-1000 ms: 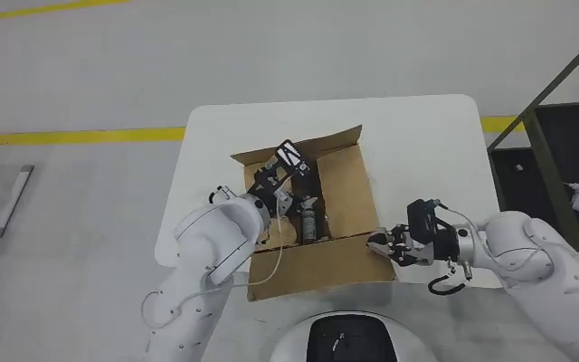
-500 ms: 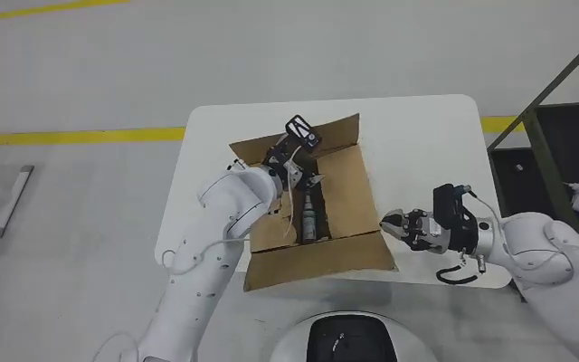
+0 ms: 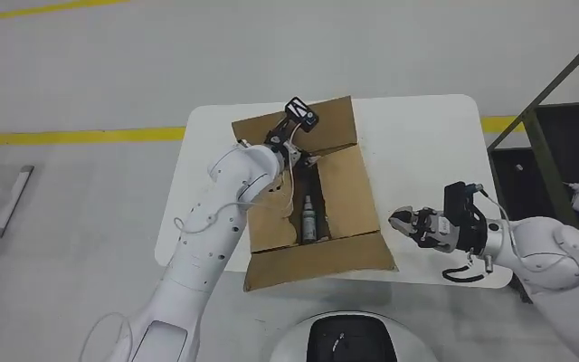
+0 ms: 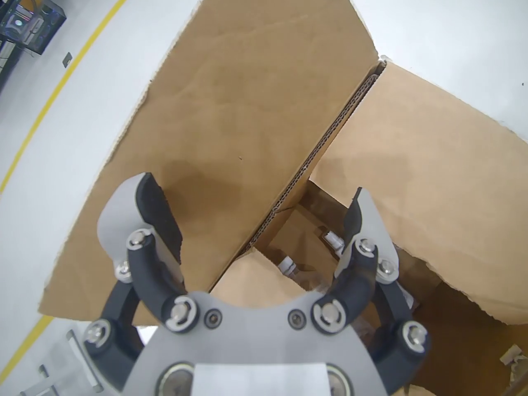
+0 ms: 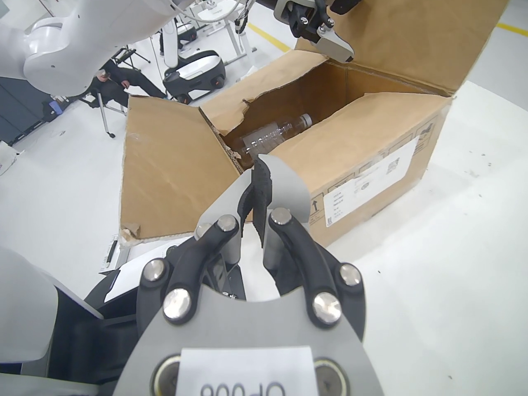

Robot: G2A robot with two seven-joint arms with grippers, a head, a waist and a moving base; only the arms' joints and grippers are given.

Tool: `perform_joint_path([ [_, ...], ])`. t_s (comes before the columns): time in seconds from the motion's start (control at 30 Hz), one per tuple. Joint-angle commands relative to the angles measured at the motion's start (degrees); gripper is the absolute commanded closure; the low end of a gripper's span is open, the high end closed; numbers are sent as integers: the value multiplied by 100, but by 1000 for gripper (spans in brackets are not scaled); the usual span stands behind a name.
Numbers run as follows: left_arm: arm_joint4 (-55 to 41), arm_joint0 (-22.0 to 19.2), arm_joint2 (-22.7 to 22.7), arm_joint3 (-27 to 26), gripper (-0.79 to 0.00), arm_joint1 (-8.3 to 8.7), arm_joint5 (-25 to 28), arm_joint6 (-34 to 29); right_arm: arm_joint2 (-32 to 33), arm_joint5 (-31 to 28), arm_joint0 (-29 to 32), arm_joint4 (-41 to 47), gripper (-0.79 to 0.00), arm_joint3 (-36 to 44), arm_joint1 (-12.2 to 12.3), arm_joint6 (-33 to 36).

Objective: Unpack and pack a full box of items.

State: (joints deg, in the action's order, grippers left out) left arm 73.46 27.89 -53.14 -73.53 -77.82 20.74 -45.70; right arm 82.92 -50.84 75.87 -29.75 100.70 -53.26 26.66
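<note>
An open cardboard box [image 3: 348, 195] stands in the middle of the white table [image 3: 425, 136], its near and far flaps spread. A clear plastic bottle [image 3: 309, 220] lies inside [image 5: 274, 133]; bottle caps [image 4: 333, 241] show in the left wrist view. My left gripper [image 3: 295, 152] hovers open over the box's far flap [image 4: 255, 96], nothing between its fingers [image 4: 159, 212]. From the right wrist view it hangs at the flap's inner edge [image 5: 328, 32]. My right gripper [image 3: 403, 222] is shut and empty [image 5: 260, 185], above the table just right of the box's near corner.
A white label [image 5: 367, 183] is on the box's side facing my right gripper. Bare table lies right of the box and beyond it. A dark metal rack [image 3: 543, 154] stands off the table's right edge. A yellow floor line [image 3: 90, 136] runs behind.
My left gripper has moved toward the far side, and the far flap has folded farther outward. My right gripper has drawn back to the right, away from the box's near corner.
</note>
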Motion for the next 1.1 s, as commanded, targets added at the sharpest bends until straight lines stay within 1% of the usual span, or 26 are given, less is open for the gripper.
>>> perform_joint_path([
  [0.0,-30,-90,87,210,-785,-42,-28,58,12,10,15,1,0,3,5,-4],
  [0.13,-77,-224,260,510,-785,-122,9,125,44,19,46,10,0,1,18,-18],
  [0.27,-97,-291,339,750,-785,-176,-40,181,69,17,66,18,0,2,30,-25],
  [0.4,-80,-332,363,787,-785,-204,-50,193,120,52,77,19,0,-15,41,-58],
  [0.5,-62,-323,300,665,-785,-198,-75,177,209,238,79,3,0,-85,38,-231],
  [0.6,-37,-207,177,302,-785,-159,-85,100,291,509,93,-145,0,-171,29,-429],
  [0.73,60,115,-124,-477,-785,-45,-29,-209,187,767,66,-449,0,-413,-7,-693],
  [0.9,154,786,-519,-1630,-785,112,66,-713,-219,994,-81,-869,0,-712,-90,-1057],
  [1.07,275,1535,-794,-2585,-785,241,130,-1229,-647,1191,-258,-1262,0,-873,-182,-1368],
])
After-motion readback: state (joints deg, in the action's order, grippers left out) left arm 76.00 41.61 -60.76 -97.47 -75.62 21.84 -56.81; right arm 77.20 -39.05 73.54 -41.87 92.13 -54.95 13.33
